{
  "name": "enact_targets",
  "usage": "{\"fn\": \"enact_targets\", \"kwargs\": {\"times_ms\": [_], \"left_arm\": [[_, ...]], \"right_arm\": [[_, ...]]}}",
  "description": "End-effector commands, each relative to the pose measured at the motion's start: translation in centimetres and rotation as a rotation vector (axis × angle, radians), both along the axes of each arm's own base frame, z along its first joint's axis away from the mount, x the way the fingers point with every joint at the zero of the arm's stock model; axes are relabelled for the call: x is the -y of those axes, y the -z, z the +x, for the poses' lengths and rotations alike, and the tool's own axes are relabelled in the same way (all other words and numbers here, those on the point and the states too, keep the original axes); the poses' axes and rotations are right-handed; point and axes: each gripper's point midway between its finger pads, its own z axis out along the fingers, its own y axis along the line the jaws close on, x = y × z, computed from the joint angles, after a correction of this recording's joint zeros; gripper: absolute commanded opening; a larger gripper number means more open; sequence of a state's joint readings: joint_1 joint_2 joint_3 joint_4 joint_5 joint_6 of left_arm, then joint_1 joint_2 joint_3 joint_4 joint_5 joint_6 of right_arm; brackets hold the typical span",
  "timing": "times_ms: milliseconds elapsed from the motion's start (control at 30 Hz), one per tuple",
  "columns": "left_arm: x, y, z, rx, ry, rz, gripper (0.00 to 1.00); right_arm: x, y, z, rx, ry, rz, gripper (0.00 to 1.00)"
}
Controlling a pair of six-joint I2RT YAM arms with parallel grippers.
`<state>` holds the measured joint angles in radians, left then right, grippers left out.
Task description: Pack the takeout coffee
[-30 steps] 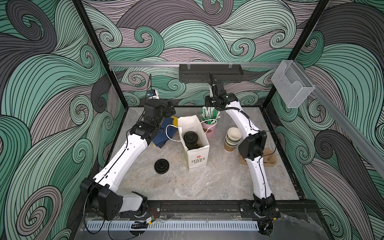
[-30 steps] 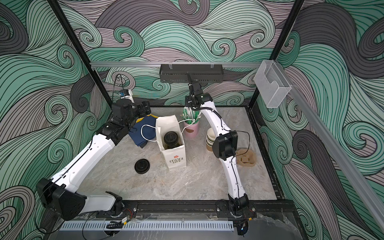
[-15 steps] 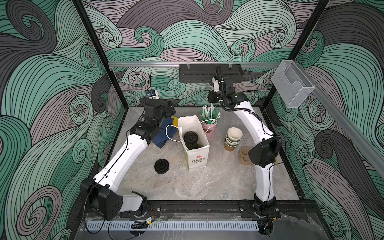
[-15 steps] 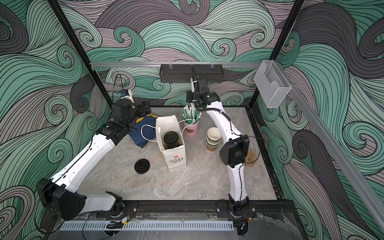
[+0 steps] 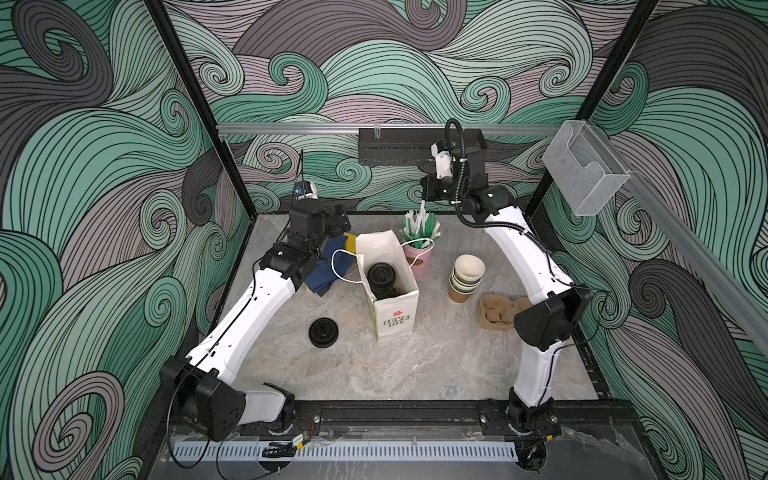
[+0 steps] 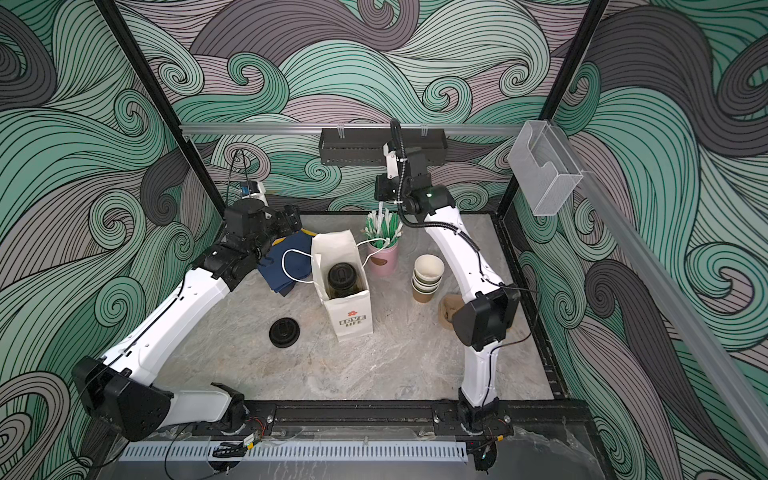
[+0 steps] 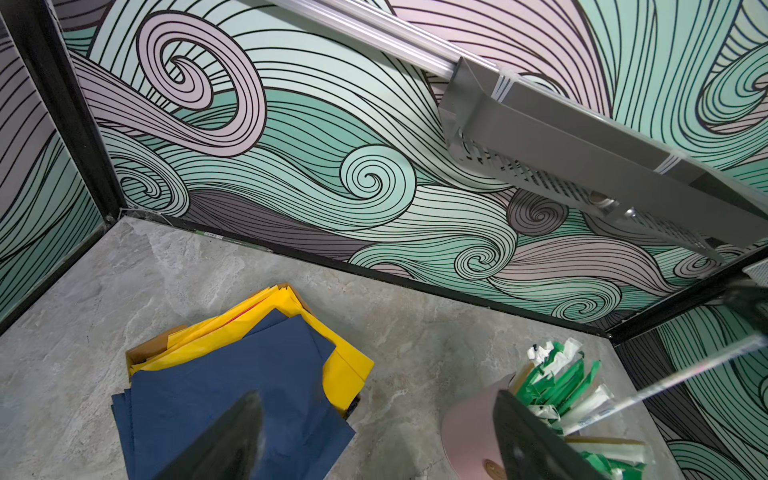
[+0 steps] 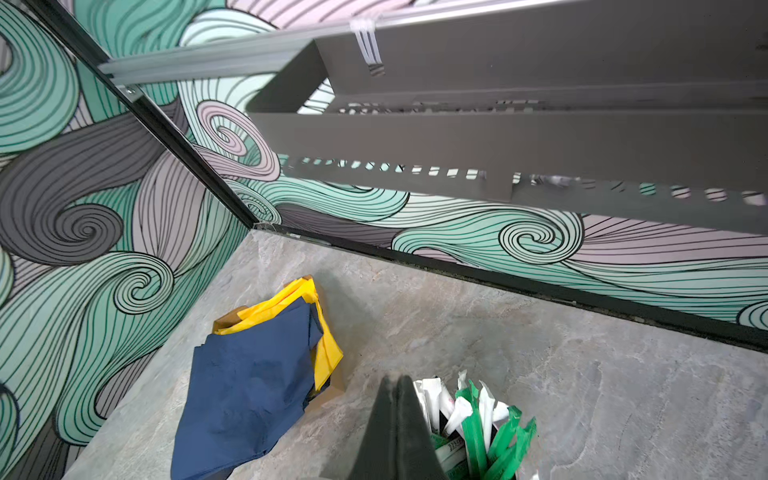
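One black-lidded olive-green paper cup [image 5: 381,276] sits in the white paper bag [image 5: 395,322], right gripper [image 5: 425,199] pinching a white wrapped straw [image 5: 421,214] at 1 o'clock, left gripper [image 7: 376,399] gaping.

Wave-patterned walls [image 5: 374,62], grey marble floor [image 5: 415,365]

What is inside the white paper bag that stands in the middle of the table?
Inside the white paper bag, one olive-green cup with a black sip lid stands upright. The bag walls cover its lower part and the bag's bottom, so a second cup cannot be confirmed.
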<state>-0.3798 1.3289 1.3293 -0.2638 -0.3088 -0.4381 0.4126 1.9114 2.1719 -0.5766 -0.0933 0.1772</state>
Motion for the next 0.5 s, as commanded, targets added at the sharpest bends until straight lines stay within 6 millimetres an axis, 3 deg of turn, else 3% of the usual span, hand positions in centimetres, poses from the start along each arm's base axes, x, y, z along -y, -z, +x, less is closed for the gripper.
{"fn": "enact_targets", "kwargs": {"times_ms": [0, 233, 333, 467], "left_arm": [[-0.6, -2.4, -1.0, 0.029, -0.001, -0.019, 0.88], [-1.3, -2.7, -2.4, -0.005, -0.019, -0.026, 0.88], [-2.9, -2.9, -3.5, -0.016, -0.094, -0.029, 0.87], [-4.3, -3.1, -5.1, -0.030, -0.142, -0.030, 0.87]], "right_arm": [[1.1, -3.5, -1.6, 0.093, 0.012, -0.015, 0.02], [2.4, -8.8, -4.1, 0.203, 0.043, -0.007, 0.00], [1.7, -11.8, -5.8, 0.255, 0.015, 0.028, 0.00], [0.1, -14.3, -8.4, 0.281, -0.040, 0.063, 0.00]]}}
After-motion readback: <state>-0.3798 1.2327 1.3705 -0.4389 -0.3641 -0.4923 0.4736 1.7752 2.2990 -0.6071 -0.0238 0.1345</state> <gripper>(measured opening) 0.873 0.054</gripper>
